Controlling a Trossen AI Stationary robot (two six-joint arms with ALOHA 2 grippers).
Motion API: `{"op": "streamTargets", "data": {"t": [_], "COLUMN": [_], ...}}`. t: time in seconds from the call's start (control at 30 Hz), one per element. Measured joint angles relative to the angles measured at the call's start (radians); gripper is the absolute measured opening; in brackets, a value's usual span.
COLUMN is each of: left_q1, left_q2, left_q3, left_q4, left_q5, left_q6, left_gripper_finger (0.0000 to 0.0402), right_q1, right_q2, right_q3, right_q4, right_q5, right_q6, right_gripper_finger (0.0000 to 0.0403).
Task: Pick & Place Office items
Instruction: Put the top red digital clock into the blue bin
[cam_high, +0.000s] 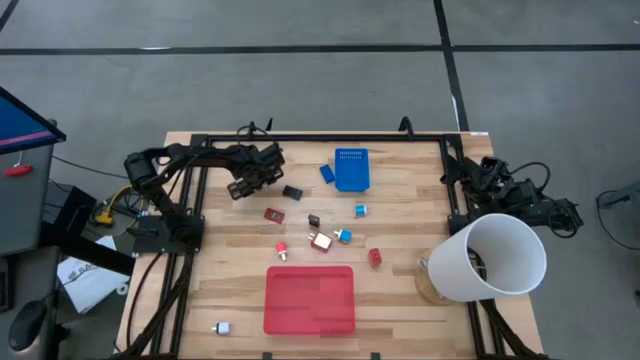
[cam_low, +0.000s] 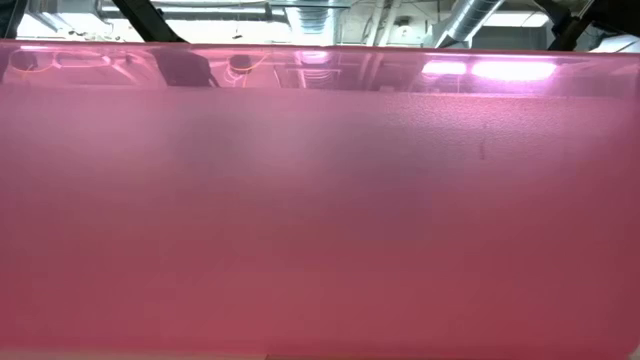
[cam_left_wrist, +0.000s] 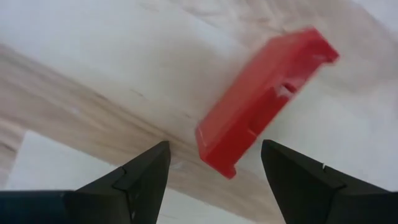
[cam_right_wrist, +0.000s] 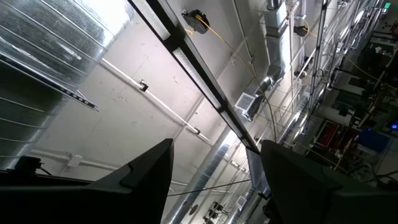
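The left gripper (cam_high: 243, 187) hangs with jaws apart and nothing in them over the table's far left; its wrist view shows a small red item (cam_left_wrist: 264, 99) between the fingers, probably the red piece (cam_high: 274, 214) nearest. A skewed descent could nudge it away. The right gripper (cam_right_wrist: 214, 180) waits spread, pointing upward. Other office items (cam_high: 335, 237) lie mid-table; red tray (cam_high: 310, 300) and blue bin (cam_high: 351, 170) look unfilled

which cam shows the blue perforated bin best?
High view: the blue perforated bin shows whole from above, at the table's far side. Low view is blocked by a pink surface; neither wrist view shows it.
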Motion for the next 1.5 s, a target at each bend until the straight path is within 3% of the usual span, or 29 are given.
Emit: {"op": "streamTargets", "data": {"t": [0.17,0.4,0.8,0.97,1.33,1.5], "left_q1": [-0.010,-0.013,-0.016,-0.016,-0.047,-0.108], "left_q2": [0.001,0.004,0.003,0.003,0.002,-0.008], "left_q3": [0.000,-0.001,-0.001,-0.001,0.000,0.000], "left_q4": [0.002,0.014,0.008,0.009,0.017,0.049], "left_q5": [-0.022,-0.178,-0.168,-0.162,-0.150,-0.102], "left_q6": [0.132,0.284,0.408,0.418,0.418,0.418], "left_gripper_finger": [0.0250,0.0250,0.0243,0.0197,0.0053,0.0050], "right_q1": [0.000,0.000,0.000,0.000,0.000,0.000], "right_q2": [0.000,0.000,0.000,0.000,0.000,0.000], "right_q3": [0.000,0.000,0.000,0.000,0.000,0.000], "right_q4": [0.001,0.009,0.013,0.013,0.013,0.016], "right_q5": [0.001,0.005,0.008,0.008,0.008,0.015], "right_q6": [-0.002,-0.005,-0.006,-0.011,-0.024,-0.024], "right_gripper_finger": [0.0235,0.0235,0.0235,0.0235,0.0235,0.0235]}}
